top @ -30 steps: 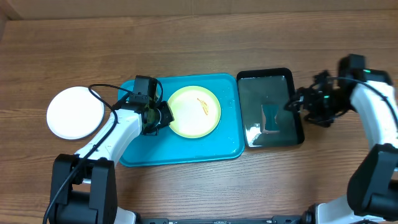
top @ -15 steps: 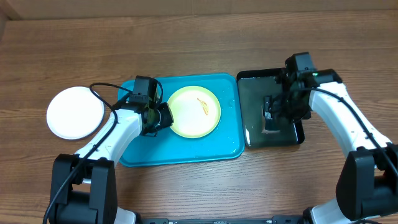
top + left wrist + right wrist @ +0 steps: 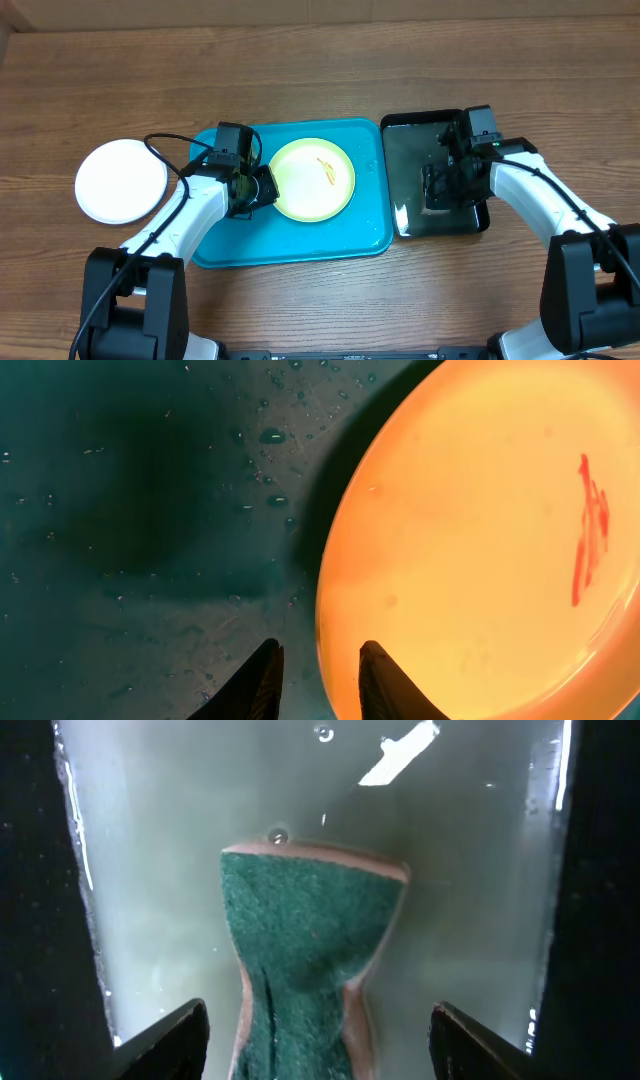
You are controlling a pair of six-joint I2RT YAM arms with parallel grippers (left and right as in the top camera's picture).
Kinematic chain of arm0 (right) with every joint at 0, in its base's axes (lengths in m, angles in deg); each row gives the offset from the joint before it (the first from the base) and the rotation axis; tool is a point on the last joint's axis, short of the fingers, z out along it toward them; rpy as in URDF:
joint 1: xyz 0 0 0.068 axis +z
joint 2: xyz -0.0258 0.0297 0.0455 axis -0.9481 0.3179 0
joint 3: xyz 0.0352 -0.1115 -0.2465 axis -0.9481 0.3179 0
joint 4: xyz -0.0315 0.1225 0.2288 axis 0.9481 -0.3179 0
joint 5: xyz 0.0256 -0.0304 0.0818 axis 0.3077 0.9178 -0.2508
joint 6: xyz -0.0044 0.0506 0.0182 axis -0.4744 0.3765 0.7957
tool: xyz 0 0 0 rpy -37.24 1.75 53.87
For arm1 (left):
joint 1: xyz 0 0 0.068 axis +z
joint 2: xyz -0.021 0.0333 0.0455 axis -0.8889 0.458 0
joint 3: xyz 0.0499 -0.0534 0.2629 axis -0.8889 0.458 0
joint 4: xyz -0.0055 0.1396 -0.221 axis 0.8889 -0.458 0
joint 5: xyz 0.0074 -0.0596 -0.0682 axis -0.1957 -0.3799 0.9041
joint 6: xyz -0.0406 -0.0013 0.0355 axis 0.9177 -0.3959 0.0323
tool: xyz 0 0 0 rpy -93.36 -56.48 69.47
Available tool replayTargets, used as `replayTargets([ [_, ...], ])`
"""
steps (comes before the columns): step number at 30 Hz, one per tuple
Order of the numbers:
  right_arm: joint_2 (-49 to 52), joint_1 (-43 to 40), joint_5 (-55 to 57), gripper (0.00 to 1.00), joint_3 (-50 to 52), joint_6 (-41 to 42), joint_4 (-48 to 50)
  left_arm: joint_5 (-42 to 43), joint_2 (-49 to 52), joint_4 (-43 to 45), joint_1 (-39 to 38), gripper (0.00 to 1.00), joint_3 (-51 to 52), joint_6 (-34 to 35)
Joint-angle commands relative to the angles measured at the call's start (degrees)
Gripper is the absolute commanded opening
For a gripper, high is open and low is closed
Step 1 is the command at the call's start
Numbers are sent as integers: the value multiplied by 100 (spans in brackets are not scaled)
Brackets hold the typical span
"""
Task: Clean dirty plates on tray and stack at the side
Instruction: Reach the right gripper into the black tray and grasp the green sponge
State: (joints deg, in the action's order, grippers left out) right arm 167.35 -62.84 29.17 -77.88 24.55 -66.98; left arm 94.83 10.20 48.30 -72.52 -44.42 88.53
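Left gripper (image 3: 320,685): the jaws are set narrowly astride the rim of the red-smeared yellow plate (image 3: 480,560) on the turquoise tray (image 3: 150,510); whether it is clamped cannot be told. Right gripper (image 3: 320,1050): the jaws are spread wide, and a green sponge (image 3: 305,950) is framed between them in the black tray (image 3: 480,870).

**Table** (image 3: 320,60): brown wood-grain top, boards running left to right, filling the overhead view.

Items resting directly on it:
1. White plate (image 3: 121,180): round, shallow, lying flat at the left, well apart from the trays.
2. Turquoise tray (image 3: 320,242): large, rectangular, rounded corners, low rim, at the centre.
3. Black tray (image 3: 408,170): smaller, glossy, rectangular, just beside the turquoise tray's right edge, with their long sides roughly at right angles.
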Motion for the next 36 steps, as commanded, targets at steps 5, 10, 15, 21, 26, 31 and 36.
replayTargets([
  [5, -24, 2, -111, 66, 37, 13, 125, -63, 52, 24, -37, 27, -24, -109],
  [10, -24, 2, -116, 59, 50, 17, 175, -61, 52, 24, -37, 27, -24, -109],
  [15, -24, 7, -118, 57, 118, 20, 280, -59, 52, 24, -37, 27, -24, -107],
  [21, -24, 7, -120, 56, 313, 20, 518, -59, 52, 26, -37, 27, -24, -107],
  [26, -24, 7, -122, 54, 549, 20, 769, -59, 52, 28, -37, 27, -24, -107],
  [31, -24, 7, -297, 46, 551, 20, 776, -61, 52, 42, -37, 27, -24, -107],
  [36, -24, 7, -420, 48, 551, 22, 776, -59, 52, 42, -37, 29, -24, -107],
])
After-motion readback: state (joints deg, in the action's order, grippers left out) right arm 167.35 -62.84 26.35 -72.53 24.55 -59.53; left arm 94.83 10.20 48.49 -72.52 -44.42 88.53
